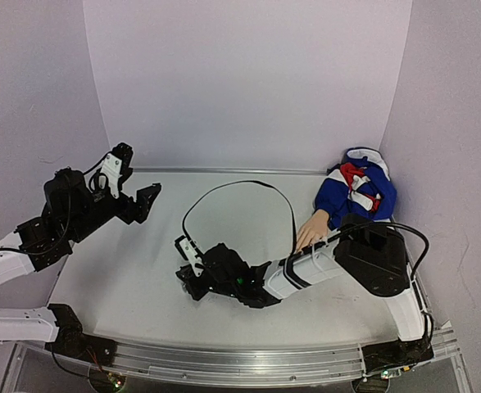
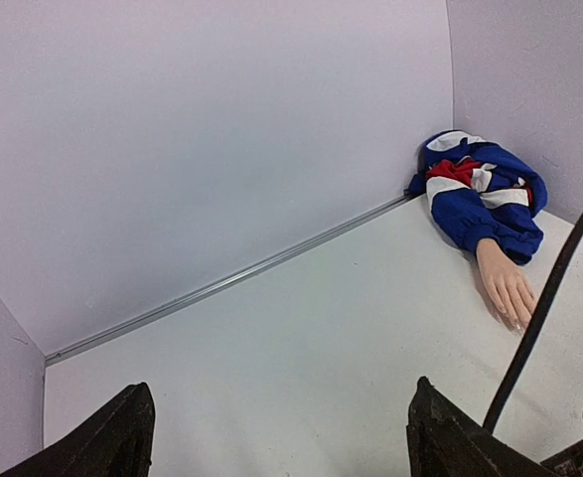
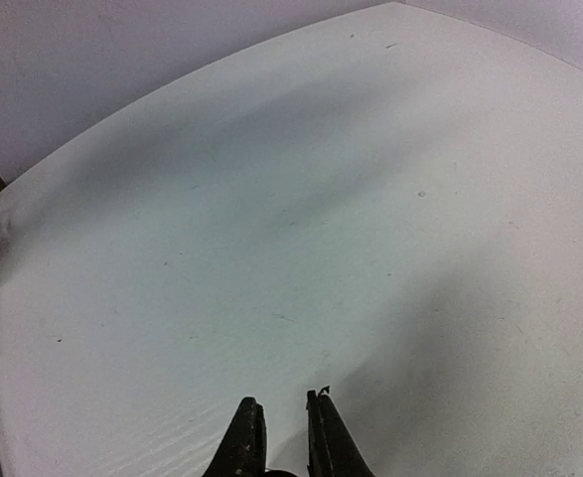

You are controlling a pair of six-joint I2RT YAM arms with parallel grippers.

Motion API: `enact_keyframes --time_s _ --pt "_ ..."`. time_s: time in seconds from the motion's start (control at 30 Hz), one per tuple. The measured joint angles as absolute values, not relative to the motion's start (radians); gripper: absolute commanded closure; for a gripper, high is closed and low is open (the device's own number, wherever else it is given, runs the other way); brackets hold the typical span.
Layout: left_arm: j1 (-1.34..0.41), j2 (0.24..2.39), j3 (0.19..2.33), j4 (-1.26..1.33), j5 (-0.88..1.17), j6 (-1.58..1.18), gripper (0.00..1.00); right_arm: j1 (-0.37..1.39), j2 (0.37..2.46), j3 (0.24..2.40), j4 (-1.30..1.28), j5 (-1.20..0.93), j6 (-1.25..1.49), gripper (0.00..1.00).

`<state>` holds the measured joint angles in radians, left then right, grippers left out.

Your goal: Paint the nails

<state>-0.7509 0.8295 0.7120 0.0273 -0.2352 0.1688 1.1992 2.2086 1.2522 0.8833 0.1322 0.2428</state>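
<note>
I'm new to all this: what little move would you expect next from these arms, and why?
Probably the right gripper should draw back toward the mannequin hand. It lies low mid-table, fingers nearly together, facing bare table, away from that hand, and a small nail polish bottle is at its fingertips. The left gripper hangs open, far off to the left.

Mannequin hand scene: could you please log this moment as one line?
left gripper: open, raised | right gripper: shut, low mid-table | mannequin hand: far right, not gripped

Pale skin-coloured mannequin hand (image 2: 505,283); blue, white and red sleeve (image 2: 480,199)
</note>
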Motion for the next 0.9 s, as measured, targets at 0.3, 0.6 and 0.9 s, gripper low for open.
enact_keyframes --time_s 0.3,0.6,0.9 --pt "-0.751 0.827 0.712 0.027 -0.259 0.181 0.11 1.218 2.236 1.260 0.944 0.173 0.209 0.86" --pt "-0.751 0.823 0.712 0.027 -0.266 0.183 0.12 1.225 2.247 1.246 0.971 0.214 0.197 0.56" --pt "-0.731 0.824 0.712 0.027 -0.266 0.174 0.10 1.226 2.182 1.148 0.949 0.281 0.205 0.15"
